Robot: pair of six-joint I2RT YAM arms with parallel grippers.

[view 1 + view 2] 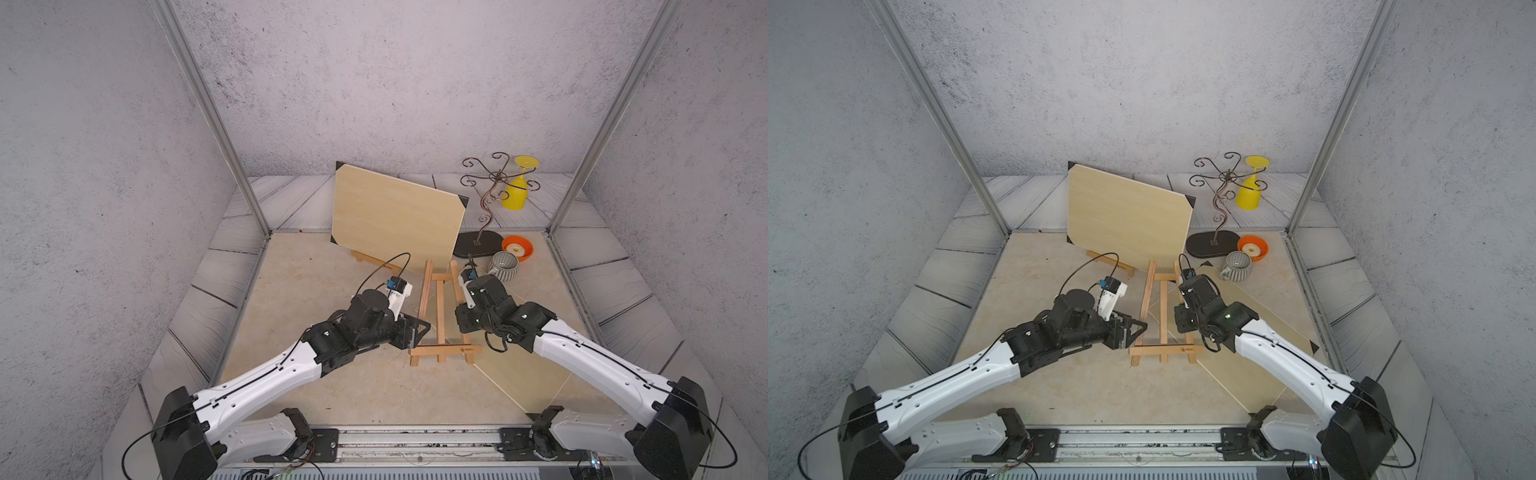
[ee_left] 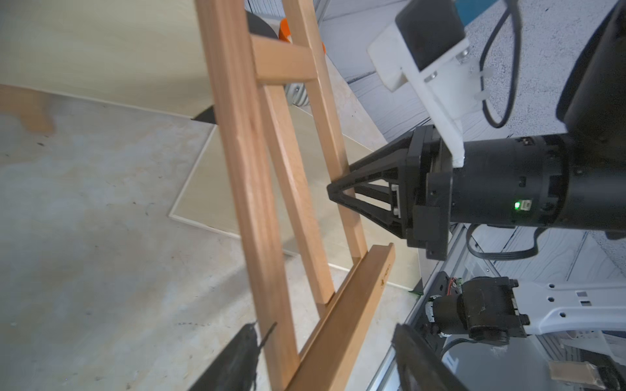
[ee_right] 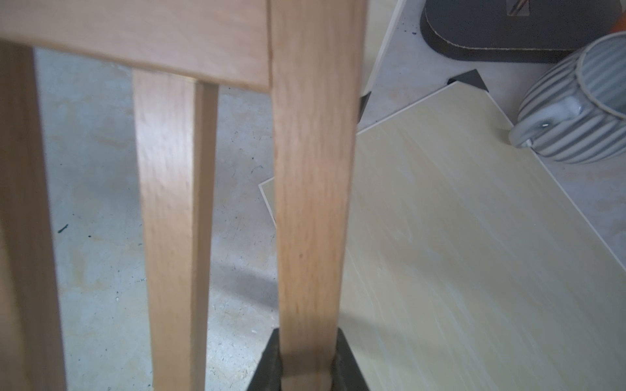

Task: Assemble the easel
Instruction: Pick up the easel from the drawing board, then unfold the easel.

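A small wooden easel [image 1: 424, 299] [image 1: 1148, 299] sits mid-table between my two arms, its ledge nearest the front edge. My right gripper [image 3: 306, 352] is shut on the easel's right leg [image 3: 311, 169], with a black finger pressed on each side; the left wrist view shows the same grip [image 2: 333, 193]. My left gripper [image 2: 330, 330] [image 1: 422, 330] stands open at the easel's lower left corner. Its fingers [image 2: 244, 352] straddle the left leg [image 2: 244, 152] and the ledge [image 2: 352, 304], with a gap on the far side. The easel casts a shadow on the table below it.
A pale board [image 1: 395, 216] leans on a second easel at the back. Another pale board [image 1: 519, 374] lies flat under my right arm. A striped mug [image 1: 503, 266], an orange bowl [image 1: 518, 247] and a wire stand [image 1: 490, 195] with a yellow glass [image 1: 517, 191] crowd the back right.
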